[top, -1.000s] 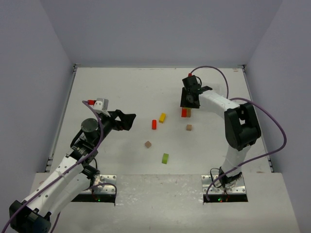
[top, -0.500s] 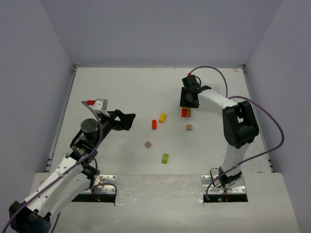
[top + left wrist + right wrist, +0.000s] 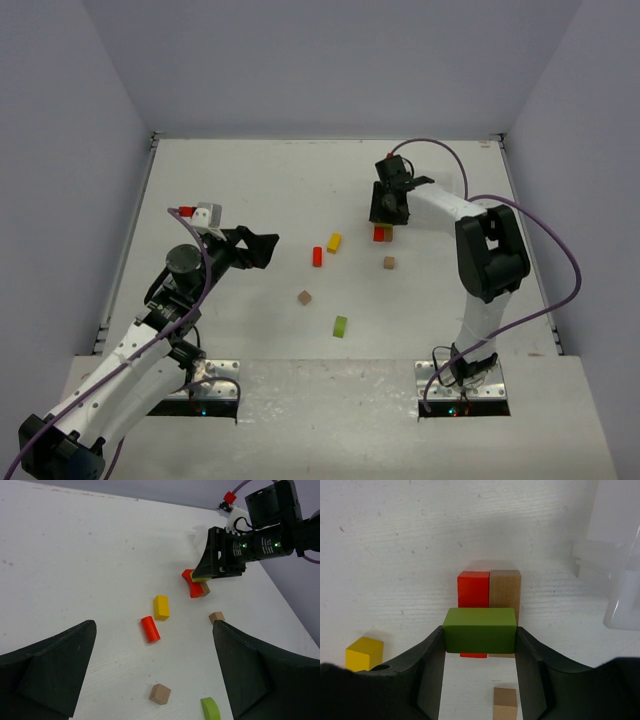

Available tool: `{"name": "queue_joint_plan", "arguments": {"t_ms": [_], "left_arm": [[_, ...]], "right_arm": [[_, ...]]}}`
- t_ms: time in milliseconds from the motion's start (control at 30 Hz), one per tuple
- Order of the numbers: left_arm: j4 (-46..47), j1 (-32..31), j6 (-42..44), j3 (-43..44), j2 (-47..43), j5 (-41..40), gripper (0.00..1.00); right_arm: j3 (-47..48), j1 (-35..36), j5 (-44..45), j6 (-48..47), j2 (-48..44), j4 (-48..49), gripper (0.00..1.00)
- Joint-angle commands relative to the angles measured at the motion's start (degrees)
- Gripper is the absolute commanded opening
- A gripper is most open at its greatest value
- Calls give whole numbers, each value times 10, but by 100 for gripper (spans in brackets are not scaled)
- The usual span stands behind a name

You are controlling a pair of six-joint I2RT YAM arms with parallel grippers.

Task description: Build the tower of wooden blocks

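My right gripper (image 3: 479,645) is shut on a dark green bar (image 3: 479,630), held crosswise over a red bar (image 3: 473,589) and a plain brown bar (image 3: 505,590) lying side by side, the tower's base (image 3: 380,234). Whether the green bar rests on them I cannot tell. Loose wood blocks lie on the table: a yellow block (image 3: 334,241), a red cylinder (image 3: 317,256), two brown cubes (image 3: 389,263) (image 3: 304,297) and a lime half-round (image 3: 341,326). My left gripper (image 3: 262,247) hangs open and empty, left of the loose blocks.
A pale translucent tray (image 3: 620,580) stands just right of the base. Grey walls close in the table's left, far and right sides. In the left wrist view the red cylinder (image 3: 150,629) and yellow block (image 3: 161,607) lie ahead between its wide fingers.
The right arm's elbow has swung a little to the left while its gripper keeps nearly the same spot over the base. The left arm has not moved.
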Motion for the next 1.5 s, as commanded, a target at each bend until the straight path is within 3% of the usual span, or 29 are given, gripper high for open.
{"name": "queue_joint_plan", "arguments": {"t_ms": [0,500,1467], "left_arm": [[15,4,-4,2,-9,1,100],[15,5,-4,1,-9,5,100],[13,4,-3,2,-9,10,100]], "right_arm": [[35,-3,0,13,8,-11,27],[44,-3,11,18,13,-28,29],[53,-6,17,26,25,-44,41]]}}
